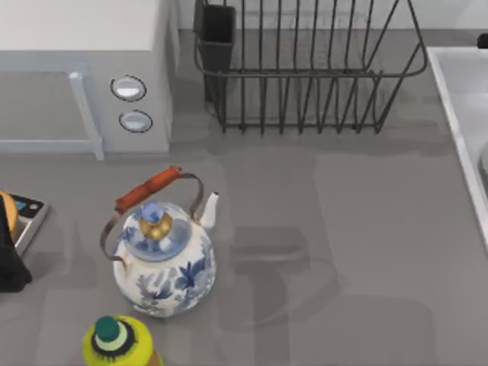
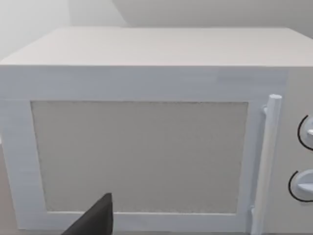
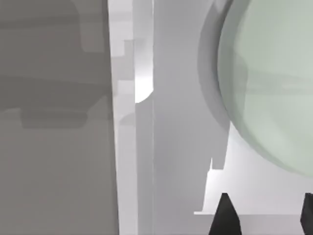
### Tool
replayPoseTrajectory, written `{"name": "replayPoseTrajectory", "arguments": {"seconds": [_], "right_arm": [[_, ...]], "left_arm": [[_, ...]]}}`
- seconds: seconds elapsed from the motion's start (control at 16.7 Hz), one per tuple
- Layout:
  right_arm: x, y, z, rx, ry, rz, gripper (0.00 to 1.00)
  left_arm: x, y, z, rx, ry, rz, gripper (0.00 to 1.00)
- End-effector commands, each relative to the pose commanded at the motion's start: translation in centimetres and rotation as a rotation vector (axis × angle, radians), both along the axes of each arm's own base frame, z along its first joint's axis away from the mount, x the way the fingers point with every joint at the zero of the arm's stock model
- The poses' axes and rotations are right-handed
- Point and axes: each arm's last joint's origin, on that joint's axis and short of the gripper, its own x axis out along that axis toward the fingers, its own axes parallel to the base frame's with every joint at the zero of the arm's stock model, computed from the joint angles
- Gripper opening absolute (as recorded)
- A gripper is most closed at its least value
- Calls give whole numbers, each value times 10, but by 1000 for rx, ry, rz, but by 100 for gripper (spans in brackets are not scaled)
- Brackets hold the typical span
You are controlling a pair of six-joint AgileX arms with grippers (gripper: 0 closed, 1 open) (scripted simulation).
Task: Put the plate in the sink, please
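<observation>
Plate (image 3: 274, 83): large round pale mint-green dish, smooth, shallow rim. It lies inside the light grey-white recessed sink (image 3: 181, 161), on the basin floor beside the pale straight rim; a sliver of it shows at 3 o'clock on the top view (image 1: 484, 164), within the basin (image 1: 457, 84).

Right gripper (image 3: 266, 215): above the basin, just short of the plate. Two dark fingers (image 3: 225, 215) stand apart with bare basin floor between them, clamped on nothing.

Left gripper: parked facing the white microwave oven (image 2: 142, 147); one dark finger (image 2: 95, 220) shows, and whether the pair is apart or together cannot be told.

Other items on the grey desk (image 1: 351, 252): black wire dish rack (image 1: 305, 69) at 12 o'clock, blue-and-white porcelain teapot with red-wrapped handle (image 1: 164, 255) at 8 o'clock, yellow bottle with green cap (image 1: 118, 343) at 7 o'clock.

Step in hand, by judgement: release appears done; what remains is withdrawal. To do it well, keep the fingers spread, rise straight up before travelling sideways, and clear the basin rim without clipping the plate edge, lest the dish be dragged or tipped.
</observation>
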Motion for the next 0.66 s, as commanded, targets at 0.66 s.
{"name": "replayPoseTrajectory", "arguments": {"seconds": [0.66], "right_arm": [[0,0,0,0,0,0,100]], "left_arm": [[0,0,0,0,0,0,100]]}}
